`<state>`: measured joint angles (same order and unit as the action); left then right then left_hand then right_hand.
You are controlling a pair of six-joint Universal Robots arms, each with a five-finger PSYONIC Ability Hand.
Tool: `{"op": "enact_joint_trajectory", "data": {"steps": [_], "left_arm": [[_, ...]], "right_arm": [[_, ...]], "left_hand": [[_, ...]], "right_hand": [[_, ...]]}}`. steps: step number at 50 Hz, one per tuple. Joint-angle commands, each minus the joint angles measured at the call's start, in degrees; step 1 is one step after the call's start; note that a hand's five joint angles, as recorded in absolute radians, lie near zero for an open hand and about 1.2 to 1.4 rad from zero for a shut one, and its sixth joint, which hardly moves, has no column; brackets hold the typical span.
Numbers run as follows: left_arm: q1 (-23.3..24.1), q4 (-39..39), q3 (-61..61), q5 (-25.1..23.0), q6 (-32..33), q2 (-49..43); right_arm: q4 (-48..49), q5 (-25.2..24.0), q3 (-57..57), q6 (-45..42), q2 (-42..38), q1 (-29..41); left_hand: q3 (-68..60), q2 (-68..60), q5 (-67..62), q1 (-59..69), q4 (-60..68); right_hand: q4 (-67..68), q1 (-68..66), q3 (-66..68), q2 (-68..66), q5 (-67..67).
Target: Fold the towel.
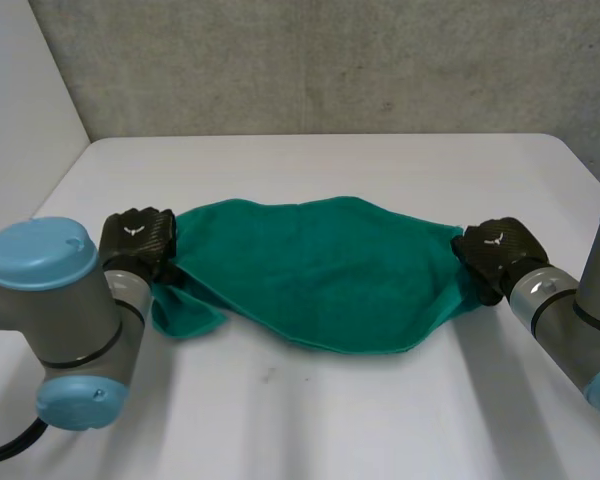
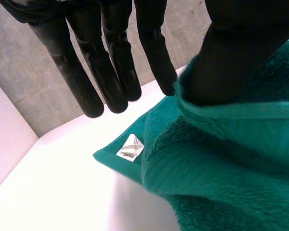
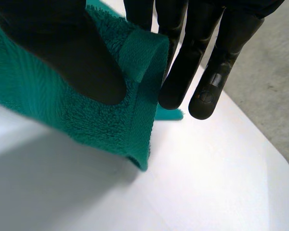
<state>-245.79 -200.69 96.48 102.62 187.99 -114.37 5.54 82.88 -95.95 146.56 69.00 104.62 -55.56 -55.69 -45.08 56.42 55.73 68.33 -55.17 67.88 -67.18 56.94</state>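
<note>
While the green towel [image 1: 320, 270] lies spread across the middle of the white worktop [image 1: 330, 430], each of its narrow ends sits in a robot hand. At the towel's 9 o'clock end, the left robot hand [image 1: 138, 240] has the cloth, and a loose corner flops onto the worktop toward 6 o'clock of that hand. In the left wrist view its fingers [image 2: 106, 72] are straight and close together. Its thumb [image 2: 241, 48] presses on a raised fold of towel and the nearest fingertip touches the hem, so the fold is pinched between them. A small white label [image 2: 131, 148] is sewn to a towel corner lying flat just off those fingertips. At the 3 o'clock end, the right robot hand [image 1: 495, 255] holds the other edge. Its thumb [image 3: 62, 53] bears on the near face of the cloth and its straight fingers [image 3: 183, 67] stand behind it. The hem curls over between them, pinched. A grey wall [image 1: 330, 60] rises beyond the worktop at 12 o'clock.
</note>
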Motion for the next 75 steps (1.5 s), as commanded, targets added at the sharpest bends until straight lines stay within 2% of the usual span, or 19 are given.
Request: {"op": "enact_joint_trajectory", "data": {"steps": [1,9,13,17,22,26,29,30,33,37,41,46,48,52,56,63,65,67,75], "left_arm": [[-2.76,5.02,0.2,-4.44,-1.14,0.9],[-4.0,13.65,-0.06,-7.43,1.75,0.64],[-4.61,16.03,-1.9,-9.63,11.41,-0.59],[-6.11,15.68,-7.6,-9.9,21.87,-2.88],[-6.29,12.7,-24.53,-9.72,30.14,-4.72],[-6.37,8.65,-32.67,-9.81,29.71,-4.29],[-6.37,-2.85,-40.92,-9.98,26.73,-1.66],[-6.46,-6.7,-41.63,-10.42,24.81,0.18],[-6.81,-8.84,-40.85,-11.91,21.9,2.91],[-7.51,-3.94,-32.53,-14.2,17.51,7.13],[-9.09,-0.59,-22.43,-14.73,16.44,9.33],[-9.45,-0.14,-11.07,-15.08,15.82,10.48],[-9.54,-0.58,-3.35,-15.78,15.91,10.04],[-9.71,-1.37,2.47,-17.8,15.65,7.33],[-9.54,-1.55,4.77,-18.42,16.18,1.44],[-9.71,-0.93,6.62,-18.33,16.18,-1.65],[-9.8,-1.02,7.32,-17.98,16.35,-1.48],[-9.89,-0.94,7.41,-17.55,16.35,-1.21],[-10.59,-1.11,8.55,-16.23,16.35,-0.51]], "right_arm": [[-5.53,0.09,0.77,-3.73,0.34,0.06],[-13.89,-0.61,2.79,-7.95,0.78,-0.03],[-15.12,-0.61,6.03,-9.1,-0.36,-0.03],[-15.3,0.18,16.19,-9.36,-5.53,2.33],[-14.34,2.63,33.26,-7.61,-8.45,5.42],[-6.54,7.29,47.33,-0.85,-8.45,5.86],[4.68,8.35,50.6,5.38,-7.14,5.25],[7.26,8.53,50.52,6.54,-6.08,5.16],[12.55,8.35,47.9,9.0,-0.13,5.24],[11.51,5.82,39.74,9.27,4.46,5.16],[9.67,0.9,29.9,8.92,4.91,5.07],[5.97,-1.14,22.04,8.75,5.26,5.07],[2.91,-1.4,13.99,7.96,4.91,4.81],[1.4,-1.93,7.39,5.85,3.51,3.66],[1.05,-1.76,4.29,3.83,-0.78,3.31],[1.05,-1.05,1.74,3.47,-2.73,1.47],[1.05,-1.14,0.6,3.47,-2.12,-0.55],[1.05,-0.97,-0.28,3.39,-0.37,-2.04],[0.79,-0.97,-3.36,3.21,2.97,-5.39]], "left_hand": [[-24.38,-24.25,-24.86,23.52,24.2],[-24.44,-24.31,-24.92,23.58,24.27],[-24.44,-24.31,-24.92,23.58,24.27],[-24.44,-24.31,-24.92,23.58,24.27],[-24.44,-24.31,-24.92,23.58,24.27],[-24.44,-24.31,-24.92,23.58,24.27],[-24.44,-24.31,-24.92,23.58,24.27],[-24.44,-24.31,-24.92,23.58,24.27],[-24.44,-24.31,-24.92,23.58,24.27],[-24.44,-24.31,-24.92,23.58,24.27],[-24.44,-24.31,-24.92,23.58,24.27],[-24.44,-24.31,-24.92,23.58,24.27],[-24.44,-24.31,-24.92,23.58,24.27],[-24.44,-24.31,-24.92,23.58,24.27],[-24.44,-24.31,-24.92,23.58,24.27],[-24.44,-24.31,-24.92,23.58,24.27],[-4.53,-4.4,-5.01,3.67,4.35],[6.11,6.24,5.63,-6.97,-6.29],[11.36,11.5,10.89,-12.23,-11.54]], "right_hand": [[11.67,-24.83,12.12,-12.82,13.06],[11.67,-24.83,12.12,-12.82,13.06],[11.67,-24.83,12.12,-12.82,13.06],[11.67,-24.83,12.12,-12.82,13.06],[11.67,-24.83,12.12,-12.82,13.06],[11.67,-24.83,12.12,-12.82,13.06],[11.67,-24.83,12.12,-12.82,13.06],[11.67,-24.83,12.12,-12.82,13.06],[11.67,-24.83,12.12,-12.82,13.06],[11.67,-24.83,12.12,-12.82,13.06],[11.67,-24.83,12.12,-12.82,13.06],[11.67,-24.83,12.12,-12.82,13.06],[11.67,-24.83,12.12,-12.82,13.06],[11.67,-24.83,12.12,-12.82,13.06],[11.67,-24.83,12.12,-12.82,13.06],[11.67,-24.83,12.12,-12.82,13.06],[11.67,-24.83,12.12,-12.82,13.06],[11.67,-24.83,12.12,-12.82,13.06],[11.67,-24.83,12.12,-12.82,13.06]]}}
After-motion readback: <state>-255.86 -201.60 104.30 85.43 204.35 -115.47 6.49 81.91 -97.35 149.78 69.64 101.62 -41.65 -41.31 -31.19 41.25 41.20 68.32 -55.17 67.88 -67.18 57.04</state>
